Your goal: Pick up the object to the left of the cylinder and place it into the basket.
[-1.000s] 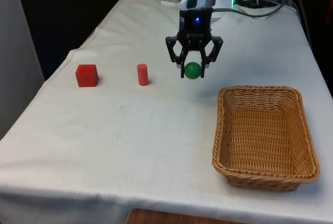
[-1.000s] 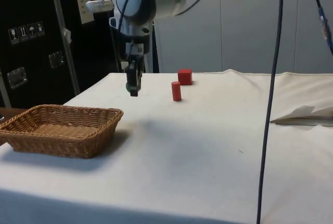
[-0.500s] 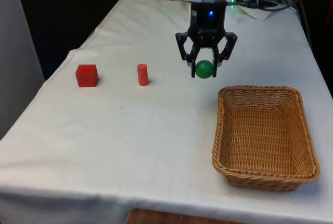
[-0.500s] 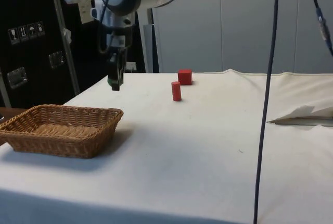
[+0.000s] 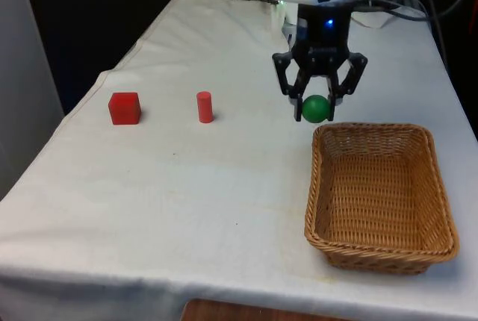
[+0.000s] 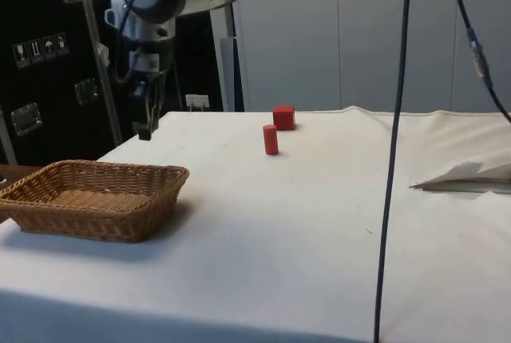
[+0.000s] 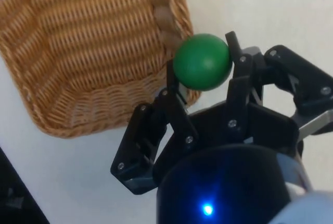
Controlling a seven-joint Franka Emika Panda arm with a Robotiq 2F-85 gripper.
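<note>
Step in hand: carrying; the black two-finger gripper (image 5: 317,104) is in the air with the small green ball (image 5: 315,108) in its grasp, and the drop into the basket is not yet made.
Jaws: closed on the green ball, one finger on each side of it, as the wrist view (image 7: 202,61) shows plainly.
Ball's place: off the cloth, held just beyond the far-left corner of the woven wicker basket (image 5: 323,213) in the front view; the wrist view puts it right over the basket's rim (image 7: 165,21), not yet over the inside.
Basket: a shallow rectangular tan wicker tray on the front view's right, near side of the table; nothing lies in it.
Cylinder: a small red upright cylinder (image 5: 204,107) stands on the white cloth (image 5: 187,201), well to the front view's left of the gripper.
Cube: a red cube (image 5: 124,107) stands further to the front view's left of the cylinder, apart from it.
Mismatch: the thing held is the ball, taken from the cylinder's other side in the front view; which side the task means I cannot settle.
Next move calls for: travel nearer and rightward until the ball is over the basket's middle, then lowering and opening the fingers.
</note>
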